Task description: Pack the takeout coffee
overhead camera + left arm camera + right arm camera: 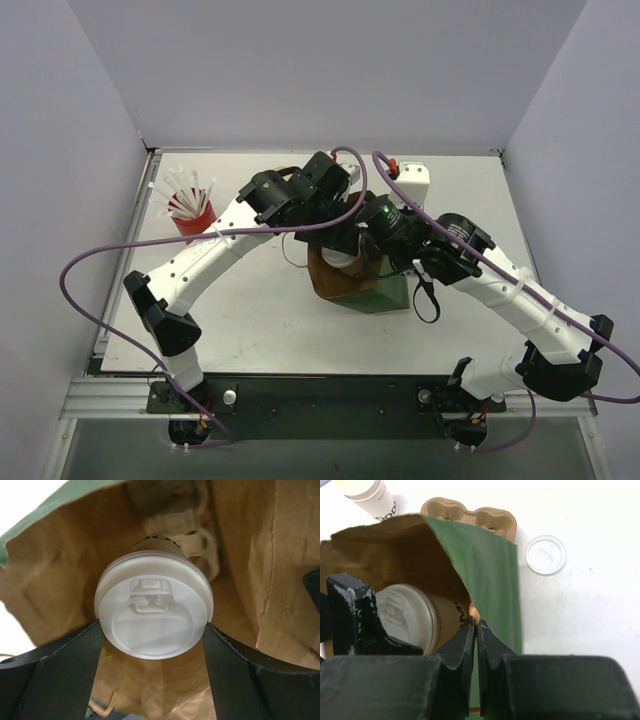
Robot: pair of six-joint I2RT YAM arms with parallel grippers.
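Left gripper (152, 630), spread wide, clamps the takeout coffee (154, 612) inside the paper bag (490, 570). Right gripper (476, 630) pinches the bag's rim.

The takeout coffee (154, 612), a small white paper cup capped with a round white lid, sits inside the open paper bag (490, 565), its lid rim clasped by the left gripper (153, 626).

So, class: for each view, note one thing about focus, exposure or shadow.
Top external: even light, faint shadows on the table. Left wrist: the takeout coffee lid sharp, the paper bag behind it soft. Right wrist: the table washed out, the right gripper dark.
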